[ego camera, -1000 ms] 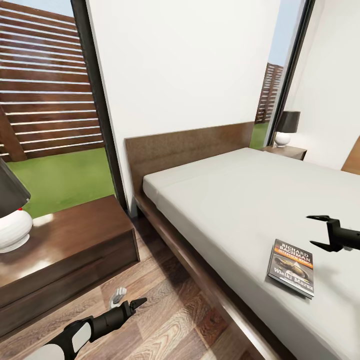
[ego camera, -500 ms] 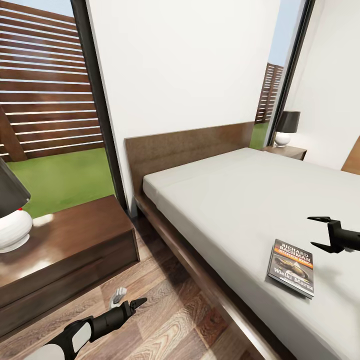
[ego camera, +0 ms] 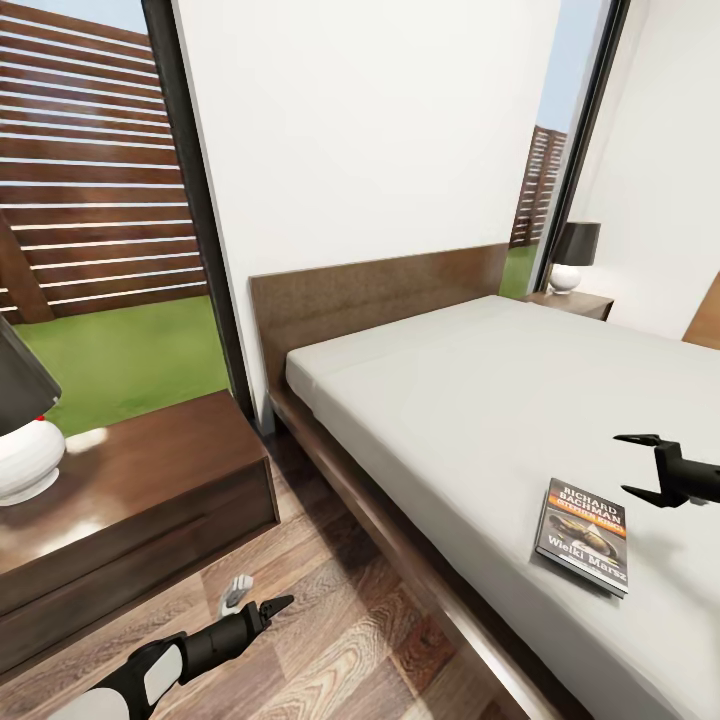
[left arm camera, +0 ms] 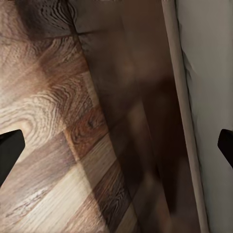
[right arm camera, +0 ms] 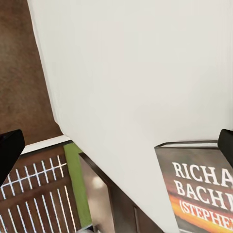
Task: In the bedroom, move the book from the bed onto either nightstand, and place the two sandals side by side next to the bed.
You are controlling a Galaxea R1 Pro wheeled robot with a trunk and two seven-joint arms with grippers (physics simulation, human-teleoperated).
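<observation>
Bedroom floor lies beside the bed, where the book waits for pickup. Right tool, released, hovers just beside the book and must descend over it; left tool also looks released.

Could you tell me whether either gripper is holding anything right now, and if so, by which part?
Nothing is held. The right gripper is open above the mattress, apart from the book, and the left gripper hangs empty over the floor.
</observation>
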